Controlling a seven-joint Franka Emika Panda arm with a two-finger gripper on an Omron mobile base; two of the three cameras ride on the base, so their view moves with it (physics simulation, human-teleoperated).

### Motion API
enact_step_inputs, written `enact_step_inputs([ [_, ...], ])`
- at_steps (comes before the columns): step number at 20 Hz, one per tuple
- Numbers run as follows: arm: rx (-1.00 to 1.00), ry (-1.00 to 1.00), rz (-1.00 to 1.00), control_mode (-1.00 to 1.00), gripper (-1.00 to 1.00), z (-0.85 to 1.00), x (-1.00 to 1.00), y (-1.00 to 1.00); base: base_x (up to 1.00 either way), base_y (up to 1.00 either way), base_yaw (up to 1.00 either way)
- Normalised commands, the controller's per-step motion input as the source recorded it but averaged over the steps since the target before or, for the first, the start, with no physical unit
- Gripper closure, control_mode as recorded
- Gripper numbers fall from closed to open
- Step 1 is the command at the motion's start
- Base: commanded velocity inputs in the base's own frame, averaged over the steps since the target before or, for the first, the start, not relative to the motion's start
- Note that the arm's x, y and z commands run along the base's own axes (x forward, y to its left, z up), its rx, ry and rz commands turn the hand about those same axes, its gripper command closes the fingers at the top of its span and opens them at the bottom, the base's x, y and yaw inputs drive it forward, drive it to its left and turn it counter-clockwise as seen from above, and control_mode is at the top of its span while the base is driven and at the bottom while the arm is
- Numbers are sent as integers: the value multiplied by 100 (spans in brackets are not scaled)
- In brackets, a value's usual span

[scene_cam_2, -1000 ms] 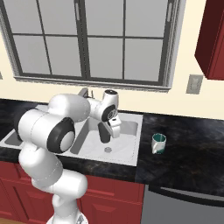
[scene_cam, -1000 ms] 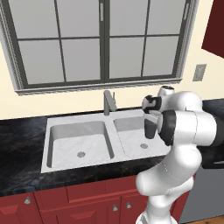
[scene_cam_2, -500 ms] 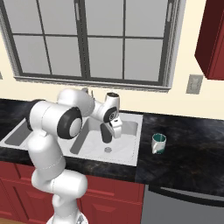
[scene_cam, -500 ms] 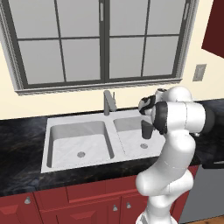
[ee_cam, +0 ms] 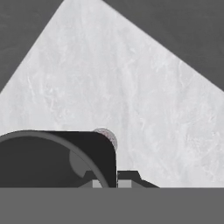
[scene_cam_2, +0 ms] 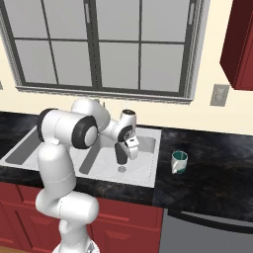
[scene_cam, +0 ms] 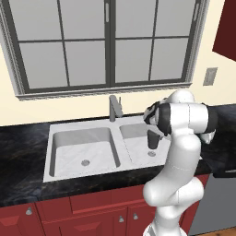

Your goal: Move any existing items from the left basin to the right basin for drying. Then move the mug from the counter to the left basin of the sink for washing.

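- The pincer (scene_cam_2: 121, 154) hangs over the right basin (scene_cam: 138, 150) of the sink (scene_cam: 50, 159), its jaws clamped on the rim of the dark grey tumbler (scene_cam_2: 120, 154), which dangles upright beneath it, clear of the basin floor.
- Seen from the hand camera, the tumbler (ee_cam: 52, 159) crowds the lower left, one dark finger tip (ee_cam: 127, 176) pressed against its wall; the pale marbled floor of the right basin (ee_cam: 131, 96) spreads below.
- Directly under the held tumbler sits the round drain hole (scene_cam_2: 121, 169) (its edge also peeps past the tumbler's rim from the hand camera).
- To the pincer's right, well apart on the glossy black counter (scene_cam_2: 212, 168), stands the white mug (scene_cam_2: 179, 161) with its teal-green interior, upright, just beyond the sink's right rim.
- To the pincer's left, across the divider, lies the left basin (scene_cam: 83, 147), its own drain hole (scene_cam: 85, 162) showing in the floor.
- Behind the pincer, at the back rim between the two basins, rises the grey faucet (scene_cam: 114, 108).
- Farthest off, the dark-framed window (scene_cam: 106, 46) spans the cream wall, with a wall outlet (scene_cam_2: 218, 95) off to the pincer's right.
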Motion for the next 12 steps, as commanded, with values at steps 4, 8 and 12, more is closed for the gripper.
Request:
enact_step_inputs([
  [4,0,-2,0,-100,100,-14,0,0,0,0,0],
  [8,0,0,0,-100,100,-19,1,0,0,0,0],
  [12,0,0,0,-100,100,-19,3,0,0,0,0],
])
